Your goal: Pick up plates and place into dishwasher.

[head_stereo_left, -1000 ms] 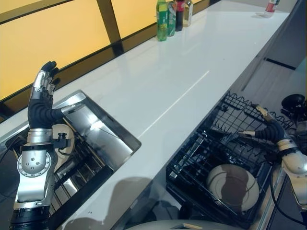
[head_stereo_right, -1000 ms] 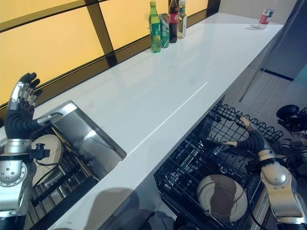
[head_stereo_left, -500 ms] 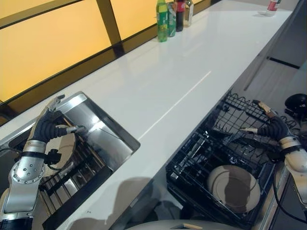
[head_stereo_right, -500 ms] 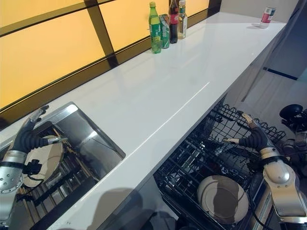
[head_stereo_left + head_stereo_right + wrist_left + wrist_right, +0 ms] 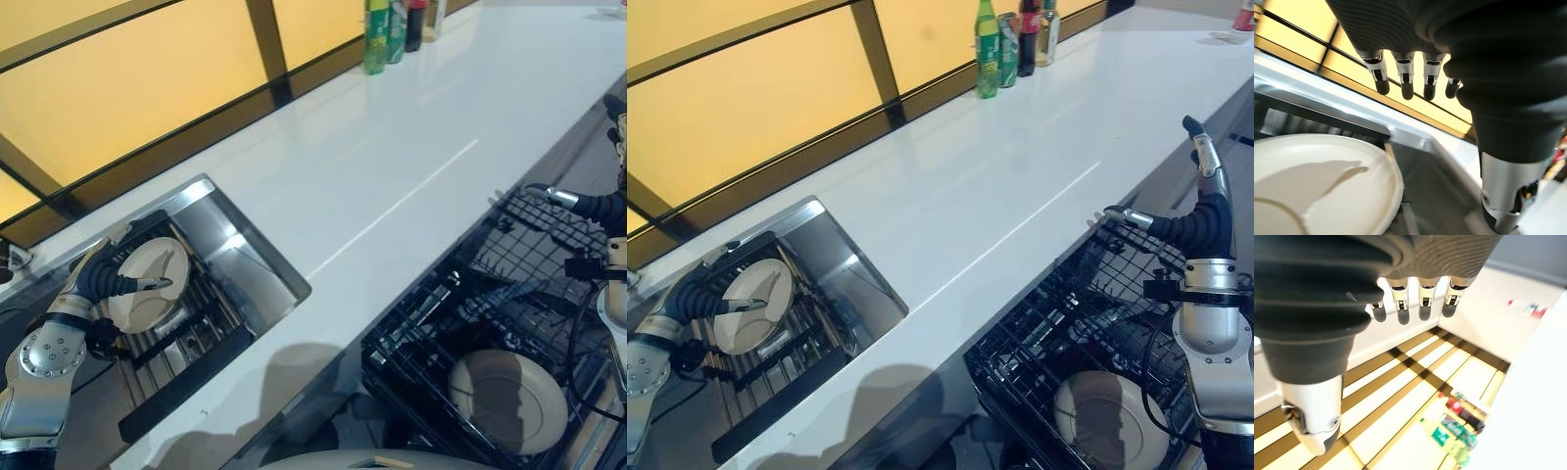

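A cream plate (image 5: 147, 305) stands tilted in the rack inside the sink (image 5: 199, 186). My left hand (image 5: 98, 279) is down in the sink at the plate's upper left edge, open, with the thumb stretched across the plate's face. In the left wrist view the fingers (image 5: 1404, 78) are straight above the plate (image 5: 1317, 196), curled round nothing. A second cream plate (image 5: 509, 401) lies flat in the black dishwasher rack (image 5: 441, 313). My right hand (image 5: 1197, 227) is held up above the rack's far side, open and holding nothing; its fingers (image 5: 1420, 301) are straight.
A long white counter (image 5: 392, 157) runs between the sink and the dishwasher rack. Several bottles (image 5: 1014, 44) stand at the counter's far end by the yellow window panels. A dark strip borders the sink's front edge (image 5: 181, 387).
The camera has turned left. My left hand dropped from above the counter into the sink and now reaches the plate. My right hand rose from inside the rack to above it.
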### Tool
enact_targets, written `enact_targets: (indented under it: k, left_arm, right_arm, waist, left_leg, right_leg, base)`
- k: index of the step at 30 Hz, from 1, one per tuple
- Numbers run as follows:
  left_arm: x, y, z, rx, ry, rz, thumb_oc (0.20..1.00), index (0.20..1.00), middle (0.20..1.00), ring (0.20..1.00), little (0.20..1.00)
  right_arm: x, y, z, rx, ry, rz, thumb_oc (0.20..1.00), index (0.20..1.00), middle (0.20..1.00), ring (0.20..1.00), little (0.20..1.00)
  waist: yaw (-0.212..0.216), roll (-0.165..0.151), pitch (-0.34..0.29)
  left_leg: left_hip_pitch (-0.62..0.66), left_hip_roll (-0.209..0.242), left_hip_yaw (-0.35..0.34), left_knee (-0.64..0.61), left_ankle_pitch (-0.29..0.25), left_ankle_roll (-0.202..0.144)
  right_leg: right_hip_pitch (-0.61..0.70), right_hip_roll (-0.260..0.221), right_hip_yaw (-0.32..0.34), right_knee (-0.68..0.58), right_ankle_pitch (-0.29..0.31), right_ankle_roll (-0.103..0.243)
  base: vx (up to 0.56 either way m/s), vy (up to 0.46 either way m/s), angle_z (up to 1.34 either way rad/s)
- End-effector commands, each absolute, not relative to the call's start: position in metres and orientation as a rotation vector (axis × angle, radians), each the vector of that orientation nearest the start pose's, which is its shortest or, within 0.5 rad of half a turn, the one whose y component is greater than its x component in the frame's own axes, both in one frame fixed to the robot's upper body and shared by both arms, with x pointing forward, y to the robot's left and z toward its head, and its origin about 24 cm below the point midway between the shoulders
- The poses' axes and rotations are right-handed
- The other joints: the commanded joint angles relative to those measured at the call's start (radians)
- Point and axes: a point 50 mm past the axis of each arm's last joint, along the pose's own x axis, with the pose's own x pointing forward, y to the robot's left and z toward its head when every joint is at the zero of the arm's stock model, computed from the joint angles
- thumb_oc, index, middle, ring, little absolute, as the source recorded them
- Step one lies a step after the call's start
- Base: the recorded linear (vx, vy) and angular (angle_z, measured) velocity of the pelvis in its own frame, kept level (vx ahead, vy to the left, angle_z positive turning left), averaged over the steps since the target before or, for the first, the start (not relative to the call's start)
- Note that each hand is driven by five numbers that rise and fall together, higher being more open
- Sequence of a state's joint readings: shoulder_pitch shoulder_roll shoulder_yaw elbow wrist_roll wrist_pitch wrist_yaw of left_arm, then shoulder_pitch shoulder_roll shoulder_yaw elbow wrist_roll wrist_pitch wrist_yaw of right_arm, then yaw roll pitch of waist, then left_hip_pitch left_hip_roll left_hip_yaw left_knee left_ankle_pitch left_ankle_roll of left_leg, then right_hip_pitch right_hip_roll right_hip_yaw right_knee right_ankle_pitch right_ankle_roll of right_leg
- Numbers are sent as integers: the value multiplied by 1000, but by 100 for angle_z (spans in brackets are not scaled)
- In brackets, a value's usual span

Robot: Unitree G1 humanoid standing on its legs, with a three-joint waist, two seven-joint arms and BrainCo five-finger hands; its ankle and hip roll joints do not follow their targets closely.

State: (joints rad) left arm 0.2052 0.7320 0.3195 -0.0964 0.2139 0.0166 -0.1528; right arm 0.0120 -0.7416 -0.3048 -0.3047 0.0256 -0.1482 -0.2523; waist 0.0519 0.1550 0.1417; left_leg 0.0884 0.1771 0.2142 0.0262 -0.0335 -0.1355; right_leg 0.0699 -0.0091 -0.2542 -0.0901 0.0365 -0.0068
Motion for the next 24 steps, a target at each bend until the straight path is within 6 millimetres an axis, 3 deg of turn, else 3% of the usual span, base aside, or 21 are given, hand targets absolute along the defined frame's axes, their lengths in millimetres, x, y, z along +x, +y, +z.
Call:
enact_targets:
  k: [1,9,14,24]
  left_arm:
    - [203,338,144,1221,99,119,1000,1000,1000,1000,1000]
    - [205,312,81,1174,242,-36,1000,1000,1000,1000,1000]
    - [205,301,59,1223,254,-61,1000,1000,1000,1000,1000]
    - [200,289,12,1368,152,180,1000,1000,1000,1000,1000]
  right_arm:
    - [216,-271,237,-655,-797,-340,1000,1000,1000,1000,1000]
    - [222,-265,233,-645,-781,-327,1000,1000,1000,1000,1000]
    - [223,-261,231,-638,-774,-309,1000,1000,1000,1000,1000]
    - [222,-254,220,-599,-763,-278,1000,1000,1000,1000,1000]
  waist:
    - [29,-80,-66]
    - [27,-88,-53]
    - [17,-94,-46]
    - [-16,-120,-29]
  left_leg:
    - [-177,8,-32,-78,183,-12]
    - [-174,2,-34,-88,166,-6]
    - [-168,5,-21,-89,159,-4]
    - [-166,16,1,-81,151,-3]
  right_leg:
    - [77,-15,-5,68,-153,35]
    - [80,-13,-8,68,-153,33]
    - [81,-14,-1,64,-150,38]
    - [81,-9,26,62,-149,38]
  base:
    - [33,-1,16]
    - [52,17,18]
    - [64,32,-2]
    - [76,11,-6]
